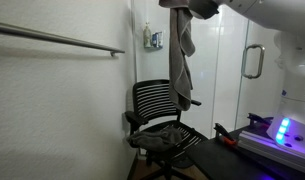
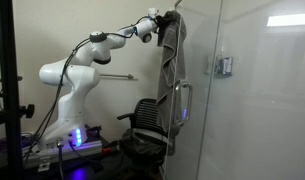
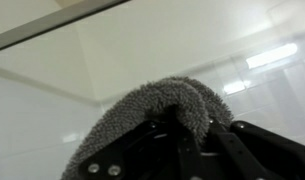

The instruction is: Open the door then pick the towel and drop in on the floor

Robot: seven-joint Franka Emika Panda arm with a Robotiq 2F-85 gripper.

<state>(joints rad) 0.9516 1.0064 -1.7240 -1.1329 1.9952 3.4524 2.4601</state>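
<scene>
My gripper (image 3: 187,135) is clamped shut on the gray towel (image 1: 181,50), which hangs at twelve o'clock above the chair (image 1: 162,115), with the door (image 1: 232,100) at its three. I'd carry it clear of the seat before letting go, or it lands there.

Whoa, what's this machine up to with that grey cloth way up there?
A white robot arm is reaching up high, and its gripper is shut on the top of a grey towel. The towel hangs down long, close to the glass door with the silver handle, and a black office chair stands below it. The towel has not been dropped to the floor yet. Whether it also rests on the door's top edge, I cannot tell.
</scene>
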